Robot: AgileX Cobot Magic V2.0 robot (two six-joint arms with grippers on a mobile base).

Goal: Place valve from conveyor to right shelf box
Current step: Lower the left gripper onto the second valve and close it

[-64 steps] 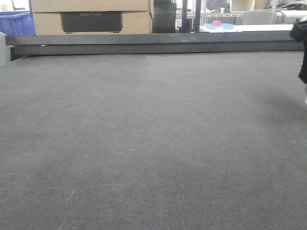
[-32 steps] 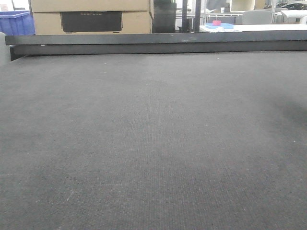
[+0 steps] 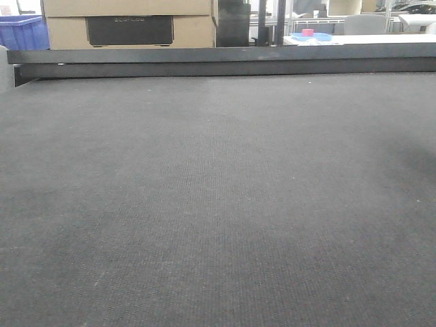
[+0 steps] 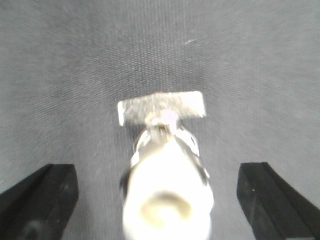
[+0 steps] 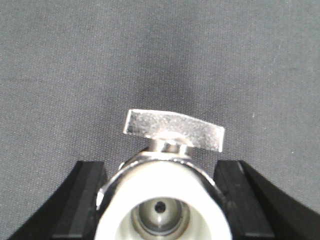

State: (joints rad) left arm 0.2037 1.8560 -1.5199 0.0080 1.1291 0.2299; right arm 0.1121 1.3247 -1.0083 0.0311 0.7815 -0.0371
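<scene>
**Valve gripped on the right, shelf box not in sight**

You are in the early part of the task, as far as I can judge. In the right wrist view the valve (image 5: pixel 165 187) sits inside the right gripper (image 5: pixel 162 172). The black fingers (image 5: pixel 82 200) stand tight against both sides of its rounded body, so the jaws look clamped on it, with the flat handle on top. Behind it you see only the woven conveyor (image 5: pixel 160 60), and I cannot tell if the valve is lifted or rests on the belt.

The left gripper (image 4: pixel 157 170) has its jaws wide apart. A second valve (image 4: pixel 165 190), strongly blurred, shows between them and touches neither finger.

In the front view neither an arm nor a valve appears, only the grey belt up to the black rail (image 3: pixel 218 61).

What is left is nearly everything: you must carry the valve to the right shelf box and release it there. This box shows in no view, so nothing is delivered as far as the pictures tell.

For containers, behind the rail you have a blue crate (image 3: pixel 24 33) at the far left, its inside hidden. Next to it is a cardboard box (image 3: pixel 129 10), which looks closed. Far back on a white table is a blue tray (image 3: pixel 323 37) with a small pink thing (image 3: pixel 308 32) in it
</scene>
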